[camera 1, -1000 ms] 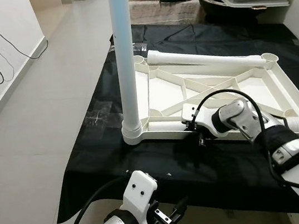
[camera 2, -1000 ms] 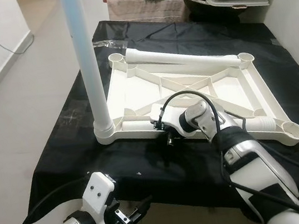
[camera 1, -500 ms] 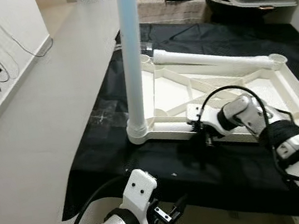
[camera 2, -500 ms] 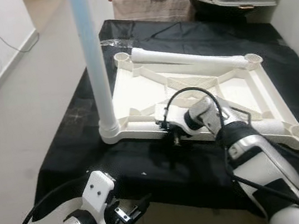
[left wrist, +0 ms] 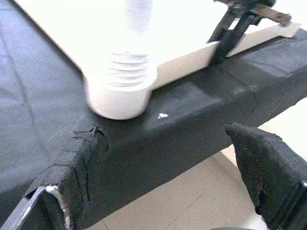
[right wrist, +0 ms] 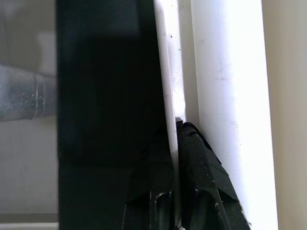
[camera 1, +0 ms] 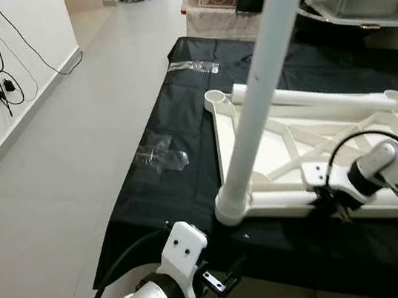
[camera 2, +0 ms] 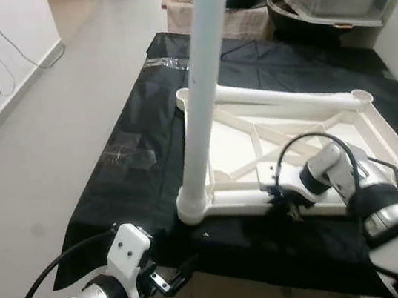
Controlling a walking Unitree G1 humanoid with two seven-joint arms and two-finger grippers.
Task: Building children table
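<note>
A: How does the white plastic tabletop (camera 1: 317, 139) lie?
B: Underside up on the black cloth (camera 1: 178, 159), ribbed. One leg (camera 1: 257, 88) stands at its near corner, leaning; one loose leg (camera 1: 311, 95) lies along its far edge.
A: Grippers?
B: Right gripper (camera 2: 286, 207) clamped on its near rim; left gripper (camera 1: 222, 280) below that corner, fingers apart.
</note>
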